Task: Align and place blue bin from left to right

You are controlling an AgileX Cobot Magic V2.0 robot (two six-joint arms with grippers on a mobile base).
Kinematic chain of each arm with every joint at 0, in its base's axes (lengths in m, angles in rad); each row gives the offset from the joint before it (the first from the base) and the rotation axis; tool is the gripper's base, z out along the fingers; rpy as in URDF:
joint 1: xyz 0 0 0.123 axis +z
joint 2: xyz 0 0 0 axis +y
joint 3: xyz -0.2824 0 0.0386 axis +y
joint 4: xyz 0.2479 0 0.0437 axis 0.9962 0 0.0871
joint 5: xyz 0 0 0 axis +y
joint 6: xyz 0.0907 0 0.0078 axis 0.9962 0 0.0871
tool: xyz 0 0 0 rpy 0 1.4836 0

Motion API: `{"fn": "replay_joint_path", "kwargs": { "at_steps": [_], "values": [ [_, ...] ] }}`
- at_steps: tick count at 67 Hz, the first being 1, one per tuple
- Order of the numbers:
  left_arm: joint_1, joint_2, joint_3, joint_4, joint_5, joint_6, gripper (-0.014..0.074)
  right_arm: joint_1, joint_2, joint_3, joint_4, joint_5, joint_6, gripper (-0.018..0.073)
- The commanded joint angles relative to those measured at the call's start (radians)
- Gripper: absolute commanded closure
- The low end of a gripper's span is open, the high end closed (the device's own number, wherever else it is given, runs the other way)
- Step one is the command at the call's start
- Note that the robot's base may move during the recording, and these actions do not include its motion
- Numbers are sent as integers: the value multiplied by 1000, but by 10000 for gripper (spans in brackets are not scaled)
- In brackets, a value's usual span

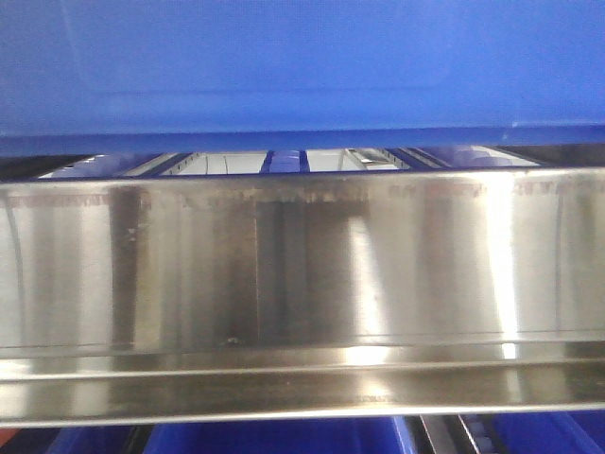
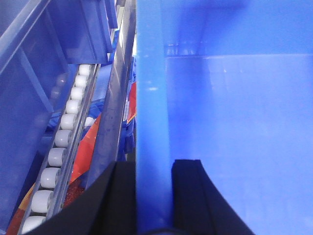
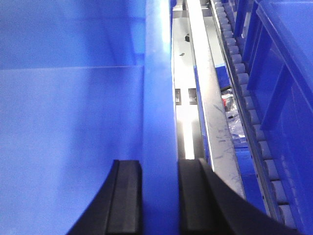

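The blue bin (image 1: 302, 66) hangs just above the rack's steel rail (image 1: 302, 274), its long side parallel to that rail, gripped at both ends. The left pincer (image 2: 154, 165) is clamped on the bin's left wall and the right pincer (image 3: 160, 164) on its right wall, one finger inside and one outside each, so the crate lies squarely between the arms; neither appears nearer for any sideways shift along the rail.

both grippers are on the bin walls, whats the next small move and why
Probably ease the blue bin forward, level. The left gripper and right gripper each clamp a side wall, and its base hangs just above the steel beam, so lowering now might catch it.
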Motion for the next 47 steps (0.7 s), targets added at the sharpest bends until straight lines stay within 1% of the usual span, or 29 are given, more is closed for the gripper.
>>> {"fn": "replay_joint_path", "kwargs": {
  "at_steps": [1,7,13,14,15,17,19,21,24,27,31,38,43,47],
  "values": [
    [-14,-5,-18,-10,-101,0,707,11,-8,-19,-4,-129,-8,640],
    [-7,-5,-18,-18,-110,0,707,11,7,-19,0,-106,-8,640],
    [43,-5,-18,-83,-132,0,707,7,29,-20,0,-101,-6,638],
    [55,-5,-18,-109,-135,2,707,4,31,-22,0,-101,-4,637],
    [61,-5,-18,-118,-140,6,707,-2,36,-21,2,-101,2,637],
    [93,-3,-18,-167,-149,26,707,-10,42,-21,13,-101,11,637],
    [127,-1,-18,-210,-161,53,707,-19,48,-21,31,-101,11,637],
    [148,4,-18,-254,-171,80,707,-32,53,-21,48,-101,11,637],
    [195,9,-18,-316,-191,122,707,-55,62,-21,93,-101,11,637],
    [227,16,-18,-370,-208,162,707,-75,70,-21,124,-106,11,637],
    [278,35,-18,-427,-231,207,707,-103,86,-21,137,-115,7,637],
    [323,68,-18,-472,-256,248,707,-137,113,-39,164,-122,-29,637],
    [339,92,-18,-488,-274,260,707,-153,135,-75,192,-122,-59,637],
    [345,107,-18,-497,-289,268,707,-162,157,-105,195,-124,-70,637]
  ]
}}
